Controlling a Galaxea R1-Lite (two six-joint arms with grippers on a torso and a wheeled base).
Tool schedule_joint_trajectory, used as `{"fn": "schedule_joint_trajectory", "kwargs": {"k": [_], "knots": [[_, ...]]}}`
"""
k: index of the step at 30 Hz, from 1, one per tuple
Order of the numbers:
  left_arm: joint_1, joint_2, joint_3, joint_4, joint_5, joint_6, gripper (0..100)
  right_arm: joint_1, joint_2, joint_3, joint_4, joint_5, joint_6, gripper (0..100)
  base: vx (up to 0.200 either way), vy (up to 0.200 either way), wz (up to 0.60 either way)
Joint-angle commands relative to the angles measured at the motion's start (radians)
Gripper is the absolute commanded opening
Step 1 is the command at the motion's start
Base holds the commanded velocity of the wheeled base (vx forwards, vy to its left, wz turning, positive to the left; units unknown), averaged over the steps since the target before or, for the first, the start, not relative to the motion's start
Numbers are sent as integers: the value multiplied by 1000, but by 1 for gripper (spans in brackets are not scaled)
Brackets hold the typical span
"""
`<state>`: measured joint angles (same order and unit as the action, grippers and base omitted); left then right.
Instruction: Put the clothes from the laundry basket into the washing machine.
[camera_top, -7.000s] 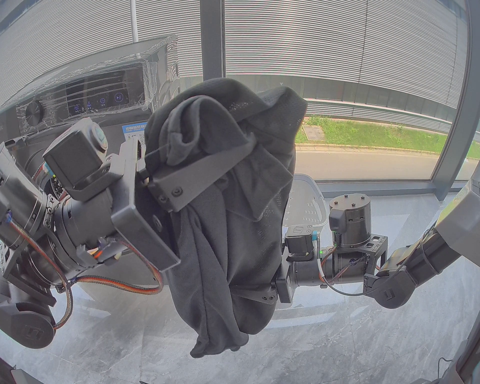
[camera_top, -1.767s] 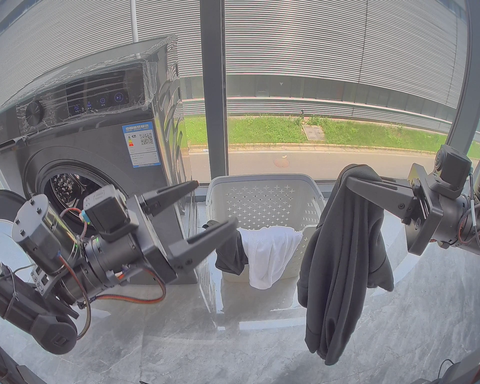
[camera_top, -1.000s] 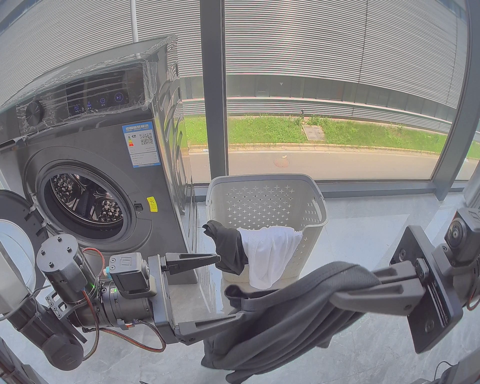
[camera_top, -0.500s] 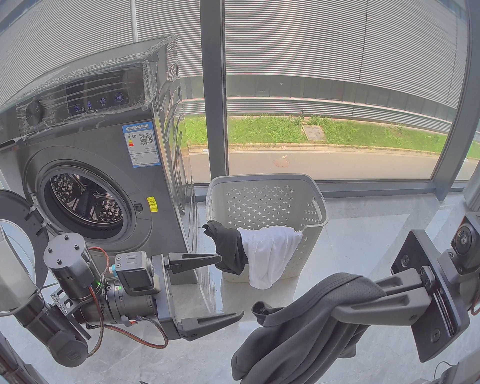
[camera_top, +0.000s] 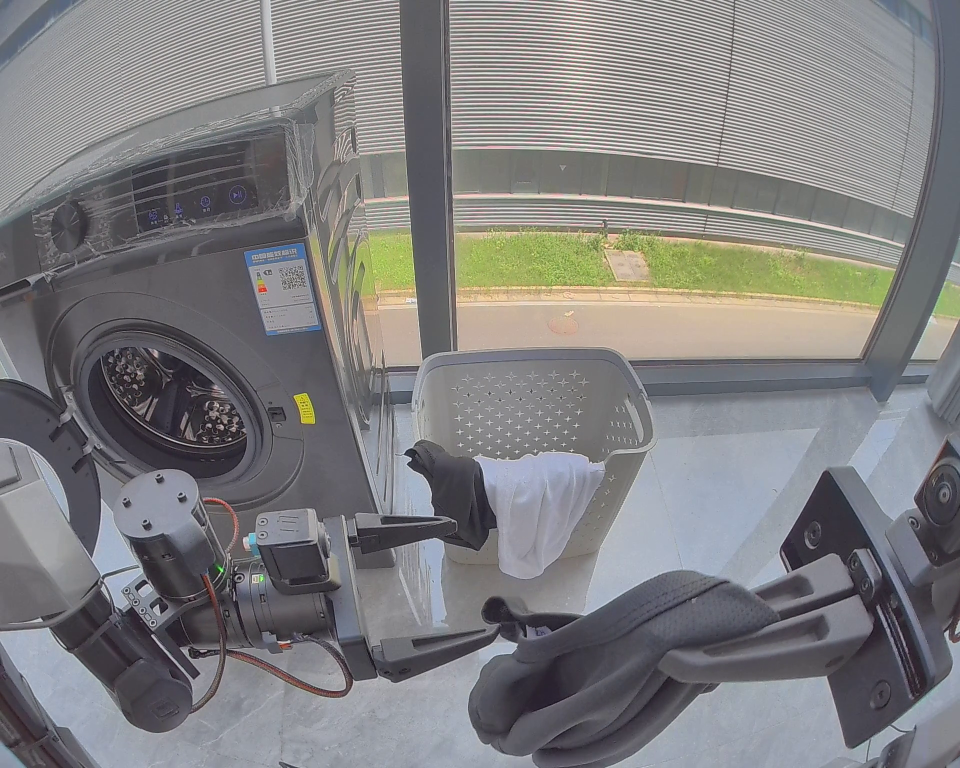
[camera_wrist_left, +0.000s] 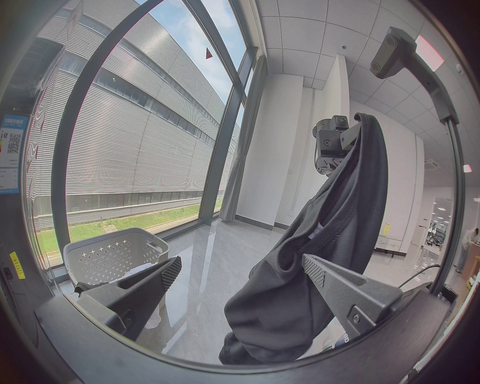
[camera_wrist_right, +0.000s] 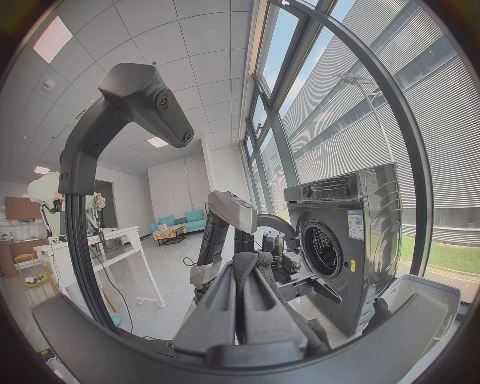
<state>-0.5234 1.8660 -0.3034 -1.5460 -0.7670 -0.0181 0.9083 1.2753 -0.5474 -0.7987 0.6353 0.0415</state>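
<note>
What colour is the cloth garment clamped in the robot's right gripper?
Plain dark grey; the cloth garment in the right gripper shows best in the head view.

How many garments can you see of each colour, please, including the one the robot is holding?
1 dark grey garment, clamped in the right gripper
1 black garment, draped over the laundry basket rim
1 white garment, draped over the rim beside the black one
Total: 3 garments

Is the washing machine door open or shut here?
Open: the door is swung aside to the robot's left, and the bare drum shows through the round opening.
</note>
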Motion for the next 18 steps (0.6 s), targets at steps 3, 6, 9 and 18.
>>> {"fn": "schedule_joint_trajectory", "kwargs": {"k": [3,6,9,18], "knots": [[-6,19,0,-2,0,0,100,11,4,-5,0,0,0,0,0,0,0],[-33,27,-22,-5,-2,0,100,30,6,-22,0,1,0,0,0,0,0],[-58,22,-22,-5,-2,-2,100,30,7,-23,0,1,0,0,0,0,0],[-129,-7,-11,-14,-2,-6,100,24,6,-12,0,0,3,0,0,0,0]]}}
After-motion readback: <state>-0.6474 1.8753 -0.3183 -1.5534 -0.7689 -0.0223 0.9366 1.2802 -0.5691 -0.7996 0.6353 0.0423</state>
